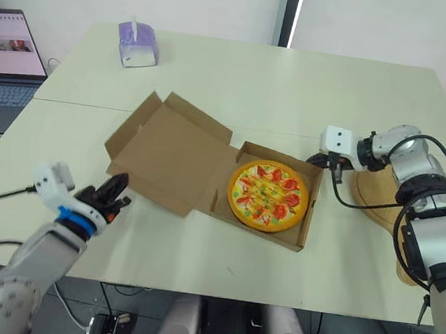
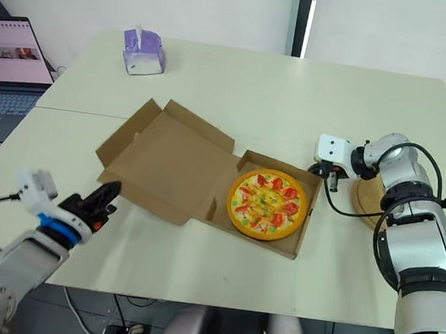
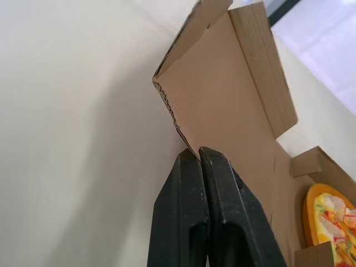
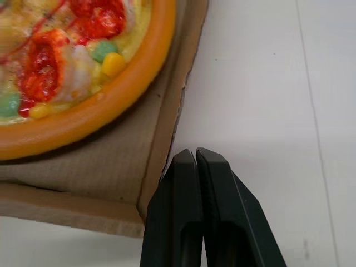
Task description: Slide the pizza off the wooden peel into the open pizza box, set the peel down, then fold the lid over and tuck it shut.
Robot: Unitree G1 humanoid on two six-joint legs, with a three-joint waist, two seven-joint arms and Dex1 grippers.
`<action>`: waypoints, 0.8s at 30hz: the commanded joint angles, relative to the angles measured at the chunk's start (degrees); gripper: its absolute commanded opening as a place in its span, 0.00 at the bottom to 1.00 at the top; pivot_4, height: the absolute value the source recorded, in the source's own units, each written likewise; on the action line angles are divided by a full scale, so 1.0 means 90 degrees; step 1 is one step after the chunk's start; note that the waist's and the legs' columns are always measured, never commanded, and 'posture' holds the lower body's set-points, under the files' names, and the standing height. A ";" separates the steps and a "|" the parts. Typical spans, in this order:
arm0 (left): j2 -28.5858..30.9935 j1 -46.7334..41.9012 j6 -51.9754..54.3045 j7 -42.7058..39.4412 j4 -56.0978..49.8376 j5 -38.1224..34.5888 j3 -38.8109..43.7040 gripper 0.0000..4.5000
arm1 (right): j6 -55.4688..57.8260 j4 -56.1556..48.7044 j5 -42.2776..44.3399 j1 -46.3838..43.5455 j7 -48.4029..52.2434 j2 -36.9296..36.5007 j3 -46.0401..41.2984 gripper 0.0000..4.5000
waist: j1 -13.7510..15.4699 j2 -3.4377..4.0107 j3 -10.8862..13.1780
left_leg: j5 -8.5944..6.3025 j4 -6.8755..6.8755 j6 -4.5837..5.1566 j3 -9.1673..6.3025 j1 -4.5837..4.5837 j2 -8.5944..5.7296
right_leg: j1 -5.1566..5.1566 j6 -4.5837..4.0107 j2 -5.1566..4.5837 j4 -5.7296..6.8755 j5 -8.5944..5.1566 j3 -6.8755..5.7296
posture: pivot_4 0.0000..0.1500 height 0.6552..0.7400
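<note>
The pizza point(image 1: 268, 195) lies in the tray of the open cardboard box point(image 1: 310, 211). The box's lid point(image 1: 169, 150) is spread flat on the table to the left. The wooden peel point(image 1: 378, 194) rests on the table at the right, partly under my right arm. My right gripper point(image 1: 318, 159) is shut and empty, just outside the box's right wall point(image 4: 167, 133); the pizza point(image 4: 83, 67) is close in front of it. My left gripper point(image 1: 118, 190) is shut and empty by the lid's near left corner point(image 3: 167, 94), touching it.
A purple tissue box point(image 1: 137, 44) stands at the back left of the table. A laptop point(image 1: 8, 59) sits on a lower surface off the table's left edge. There is bare tabletop in front of the box and behind it.
</note>
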 commanded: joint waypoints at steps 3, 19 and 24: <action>0.0439 -0.1168 0.0481 -0.1096 0.0671 0.0777 -0.0466 0.00 | 0.0537 -0.1302 0.0505 0.0602 0.0762 -0.0329 -0.0289 0.03 | -0.0005 0.0001 0.0001 | 0.0000 0.0000 -0.0001 -0.0005 -0.0003 0.0000 | -0.0002 0.0002 0.0000 -0.0001 0.0001 -0.0002 | 1.00 1.00; -0.0169 -0.4258 0.0435 -0.3543 0.2873 0.3384 -0.1735 0.00 | 0.3695 -0.6495 0.1676 0.3321 0.0735 -0.1163 -0.0814 0.03 | 0.0006 0.0003 0.0002 | -0.0001 0.0001 -0.0014 -0.0015 -0.0007 -0.0006 | -0.0007 0.0007 -0.0009 0.0001 0.0004 -0.0016 | 1.00 1.00; -0.0553 -0.4927 0.0235 -0.4098 0.3451 0.3968 -0.1918 0.00 | 0.4447 -0.7625 0.2000 0.3973 0.0415 -0.1360 -0.1027 0.03 | 0.0035 0.0001 0.0003 | 0.0004 0.0002 -0.0023 -0.0023 -0.0008 -0.0007 | -0.0006 0.0009 -0.0009 0.0003 0.0004 -0.0021 | 1.00 1.00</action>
